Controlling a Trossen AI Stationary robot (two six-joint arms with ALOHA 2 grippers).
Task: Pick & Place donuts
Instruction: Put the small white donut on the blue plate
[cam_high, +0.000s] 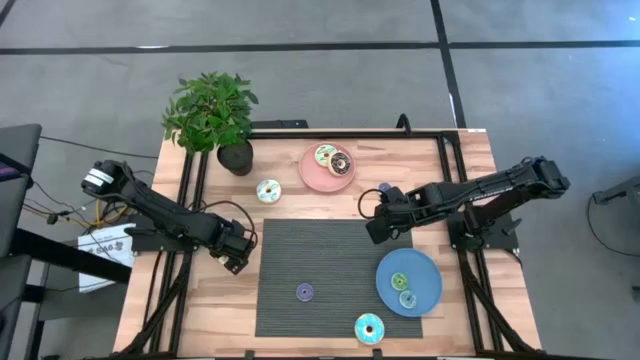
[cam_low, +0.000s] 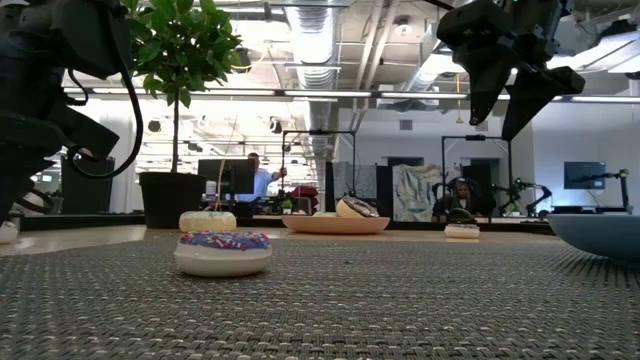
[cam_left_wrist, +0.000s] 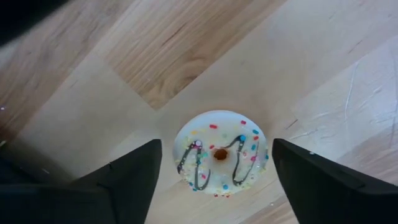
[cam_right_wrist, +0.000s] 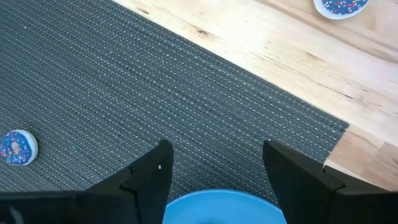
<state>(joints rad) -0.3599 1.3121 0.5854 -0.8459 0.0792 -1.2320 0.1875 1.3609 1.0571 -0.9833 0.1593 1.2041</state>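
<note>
My left gripper (cam_high: 236, 258) hangs open over the wooden table just left of the dark mat. Its fingers stand on either side of a white sprinkled donut (cam_left_wrist: 221, 153) without touching it. My right gripper (cam_high: 373, 227) is open and empty, raised over the mat's far right corner, just beyond the blue plate (cam_right_wrist: 224, 208). Two donuts (cam_high: 403, 289) lie on the blue plate (cam_high: 430, 270), two more (cam_high: 334, 160) on the pink plate (cam_high: 312, 176). A purple donut (cam_high: 305, 292) lies on the mat, a cyan one (cam_high: 369, 327) at its near edge, another (cam_high: 268, 191) on the wood, and a small purple one (cam_high: 385, 187) beside the right arm.
A potted plant (cam_high: 212, 115) stands at the table's far left corner. The dark mat (cam_high: 320, 250) covers the middle of the table. In the low view the purple donut (cam_low: 222, 252) lies nearest, with the pink plate (cam_low: 335, 224) behind it.
</note>
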